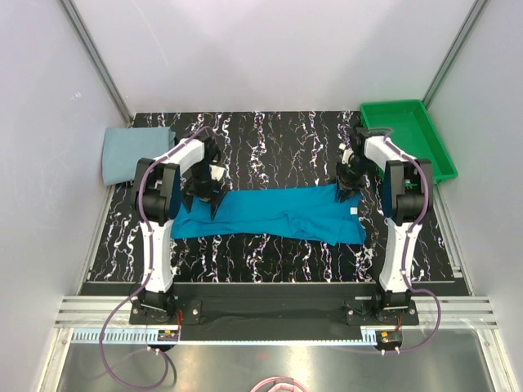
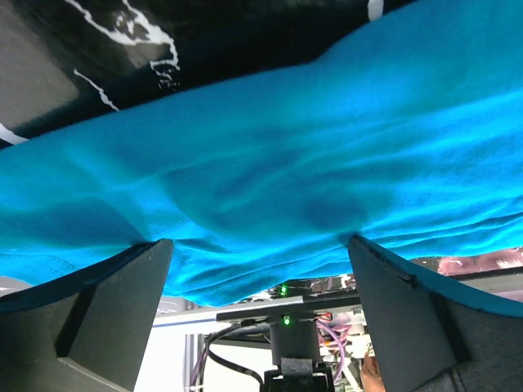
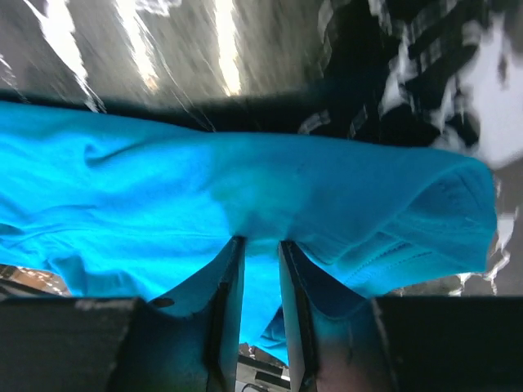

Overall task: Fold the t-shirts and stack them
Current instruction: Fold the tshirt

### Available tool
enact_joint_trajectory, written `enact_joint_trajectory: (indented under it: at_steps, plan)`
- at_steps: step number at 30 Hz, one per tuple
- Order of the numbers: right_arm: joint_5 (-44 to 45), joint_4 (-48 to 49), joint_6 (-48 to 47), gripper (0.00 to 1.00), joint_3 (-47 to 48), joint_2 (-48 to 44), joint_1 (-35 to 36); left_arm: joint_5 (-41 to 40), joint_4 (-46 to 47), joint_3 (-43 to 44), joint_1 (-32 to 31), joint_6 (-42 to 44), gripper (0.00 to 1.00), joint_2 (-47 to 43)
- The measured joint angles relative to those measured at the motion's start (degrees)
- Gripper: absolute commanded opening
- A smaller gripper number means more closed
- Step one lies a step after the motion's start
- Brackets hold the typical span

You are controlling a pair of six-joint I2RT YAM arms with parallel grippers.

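Observation:
The bright teal-blue t-shirt (image 1: 274, 214) lies as a long, narrow band across the middle of the black marbled mat. My left gripper (image 1: 204, 194) is over its left end. In the left wrist view (image 2: 257, 241) the jaws stand wide apart, with the teal cloth (image 2: 270, 163) spread across the fingertips. My right gripper (image 1: 347, 186) is at the shirt's far right edge. In the right wrist view (image 3: 260, 241) it is shut on a pinch of teal cloth (image 3: 163, 188). The pale grey-blue t-shirt (image 1: 135, 153) lies folded at the far left.
A green plastic tray (image 1: 425, 122) stands at the far right corner, just behind the right arm. White walls close in the table on three sides. The arm bases sit along the near edge of the mat (image 1: 270, 139).

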Motion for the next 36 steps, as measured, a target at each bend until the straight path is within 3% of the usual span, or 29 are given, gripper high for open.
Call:
enact_joint_trajectory:
  at_steps: [6,15,22,31,36]
  plan:
    - [-0.83,-4.15,-1.22,0.31,12.17,7.37,0.00,-1.97,-0.63,0.79,-0.22,-0.07,0.99,0.81]
    - [-1.16,-7.10,-4.17,0.35,39.82,22.05,0.07,-6.08,0.55,-1.97,-5.20,0.02,0.99,-0.94]
    - [0.00,-6.34,-5.25,0.50,56.94,30.75,0.46,-7.45,1.14,-4.59,-13.40,0.00,0.99,-2.82]
    - [2.51,-1.99,-5.31,0.55,61.79,31.36,0.87,-13.27,2.27,-5.99,-19.65,0.17,0.99,-7.34]
    - [4.22,-1.33,-4.46,0.55,51.45,20.96,0.85,-17.35,3.23,-1.09,-19.10,0.68,0.99,-10.03]
